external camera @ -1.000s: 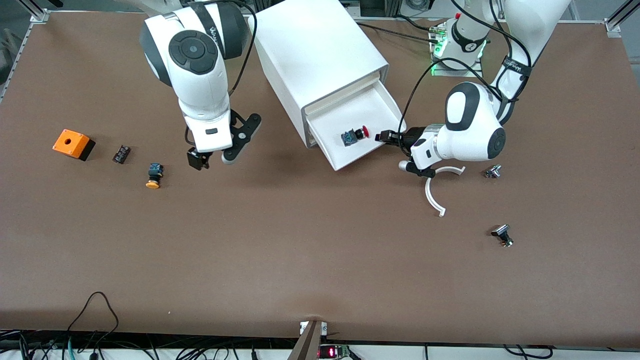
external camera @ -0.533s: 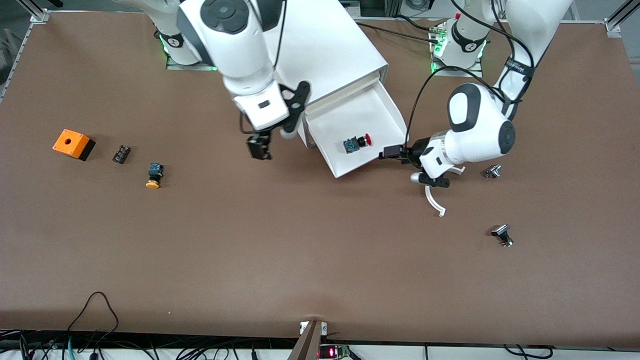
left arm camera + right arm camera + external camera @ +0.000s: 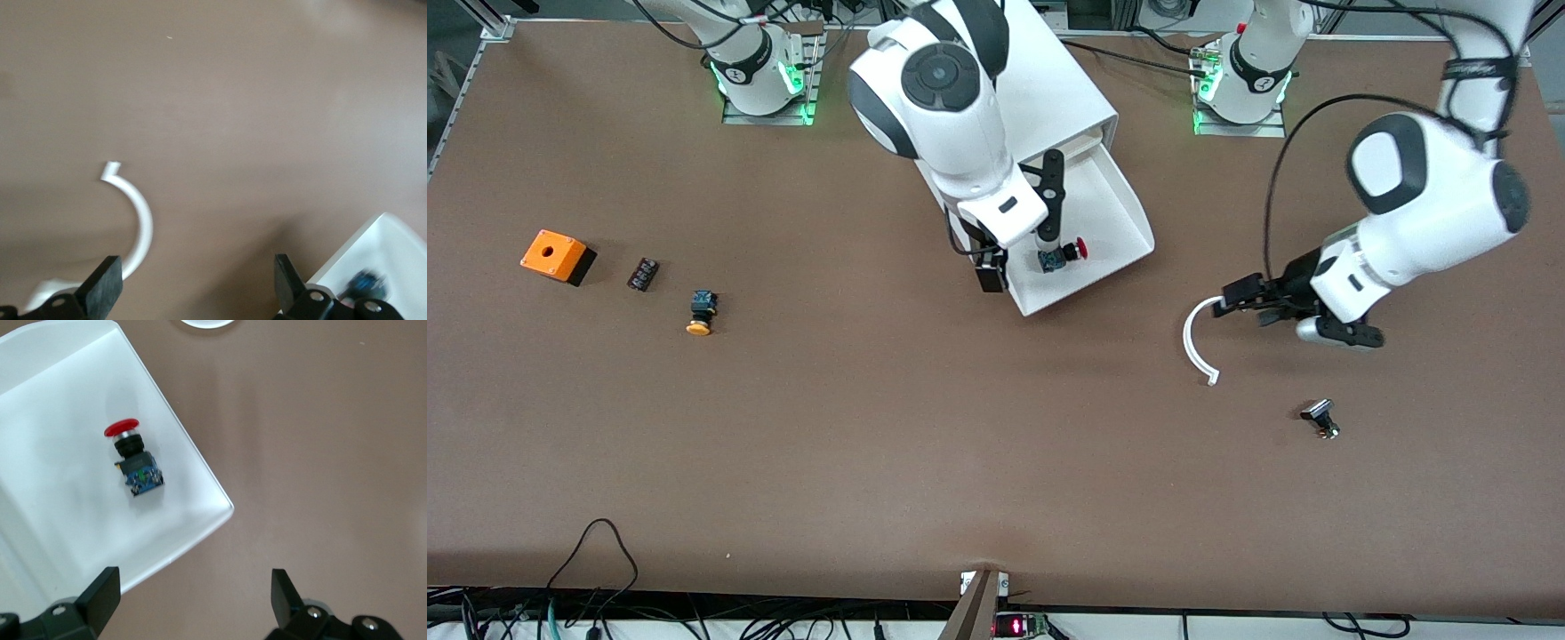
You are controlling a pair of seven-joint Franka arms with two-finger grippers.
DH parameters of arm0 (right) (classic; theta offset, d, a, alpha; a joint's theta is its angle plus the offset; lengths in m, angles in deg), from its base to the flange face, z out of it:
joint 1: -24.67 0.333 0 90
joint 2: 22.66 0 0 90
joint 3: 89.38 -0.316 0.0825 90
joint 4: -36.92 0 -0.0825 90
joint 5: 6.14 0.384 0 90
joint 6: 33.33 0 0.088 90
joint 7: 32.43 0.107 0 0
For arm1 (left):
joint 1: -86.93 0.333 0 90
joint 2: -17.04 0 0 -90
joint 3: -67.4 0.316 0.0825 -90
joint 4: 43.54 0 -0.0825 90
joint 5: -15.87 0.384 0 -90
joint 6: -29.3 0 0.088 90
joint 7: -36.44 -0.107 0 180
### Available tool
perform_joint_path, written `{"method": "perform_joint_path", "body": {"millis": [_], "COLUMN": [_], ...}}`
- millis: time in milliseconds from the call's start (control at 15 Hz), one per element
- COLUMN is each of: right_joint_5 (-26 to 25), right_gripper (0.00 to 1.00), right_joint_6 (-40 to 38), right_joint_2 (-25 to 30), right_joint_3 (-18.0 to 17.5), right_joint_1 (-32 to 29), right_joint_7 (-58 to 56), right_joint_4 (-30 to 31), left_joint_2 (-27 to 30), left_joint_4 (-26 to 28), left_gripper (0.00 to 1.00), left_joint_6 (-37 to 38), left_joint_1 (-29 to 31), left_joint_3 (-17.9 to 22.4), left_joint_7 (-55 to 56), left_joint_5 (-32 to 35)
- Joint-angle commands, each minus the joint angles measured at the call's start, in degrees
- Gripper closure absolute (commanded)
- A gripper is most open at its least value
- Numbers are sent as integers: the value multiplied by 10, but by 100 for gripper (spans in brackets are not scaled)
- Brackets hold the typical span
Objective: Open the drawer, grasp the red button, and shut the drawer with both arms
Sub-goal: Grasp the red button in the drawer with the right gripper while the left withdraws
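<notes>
The drawer [image 3: 1092, 286] stands pulled out of the white cabinet [image 3: 996, 89]. The red-capped button [image 3: 1060, 256] lies on its side in it, also seen in the right wrist view [image 3: 137, 463]. My right gripper [image 3: 991, 267] is open and empty over the table at the drawer's front corner [image 3: 213, 510]; in its wrist view the gripper [image 3: 193, 600] is beside the button. My left gripper [image 3: 1240, 296] is open and empty over one end of a white curved strip [image 3: 1193, 342], off toward the left arm's end; its wrist view shows the gripper [image 3: 195, 287], the strip [image 3: 140, 220] and the drawer corner [image 3: 383, 243].
An orange box with a hole [image 3: 557, 256], a small black part [image 3: 642, 273] and a yellow-capped button [image 3: 701, 313] lie toward the right arm's end. A small metal part [image 3: 1320, 419] lies nearer the front camera than the left gripper.
My right arm has swung from the right arm's end across to the drawer's front corner. My left gripper has drawn away from the drawer front to over the curved strip.
</notes>
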Motion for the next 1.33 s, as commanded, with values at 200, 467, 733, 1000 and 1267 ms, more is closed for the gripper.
{"method": "perform_joint_path", "body": {"millis": [200,467,733,1000,1267], "right_joint_5": [-1,-38,-38,-41,-59], "right_gripper": [0,0,0,0,0], "right_joint_6": [32,31,24,17,17], "right_joint_2": [-79,-107,-111,-111,-113], "right_joint_3": [-22,-22,-22,-22,-22], "right_joint_1": [29,49,56,60,59], "right_joint_7": [-14,-13,-13,-13,-14], "right_joint_4": [-61,-60,-57,-52,-35], "left_joint_2": [10,39,61,68,70], "left_joint_4": [-164,-157,-156,-156,-156], "left_gripper": [0,0,0,0,0], "left_joint_6": [213,223,237,241,245], "left_joint_1": [6,22,47,51,51], "left_joint_3": [31,31,31,31,28], "left_joint_7": [-4,-6,-44,-44,-44], "left_joint_5": [155,206,214,214,214]}}
